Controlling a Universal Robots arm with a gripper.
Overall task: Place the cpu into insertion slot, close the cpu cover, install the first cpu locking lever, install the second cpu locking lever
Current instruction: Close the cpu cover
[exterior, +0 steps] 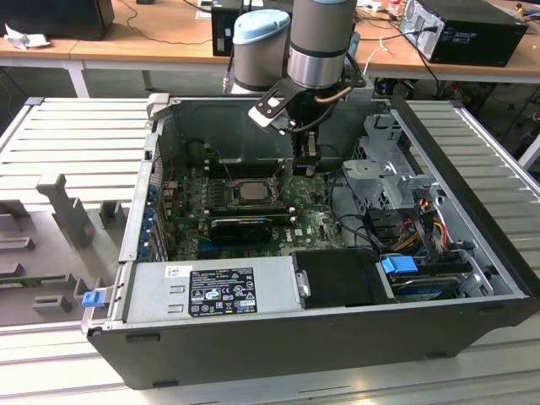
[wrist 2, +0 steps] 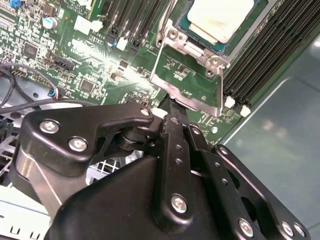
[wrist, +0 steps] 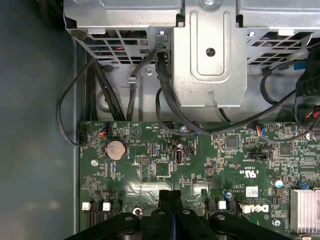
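Hovering low, the gripper (wrist 2: 176,114) has its fingers pressed together, tips at the open cover's (wrist 2: 187,49) free edge. The chip (wrist 2: 217,17) sits in its socket (wrist 2: 184,22). The cover looks thin, light and springy, so that outer edge seems the best place to hold it.

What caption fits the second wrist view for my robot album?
The cpu seated, the cpu cover open, the gripper, jaws shut, at the cover's edge.
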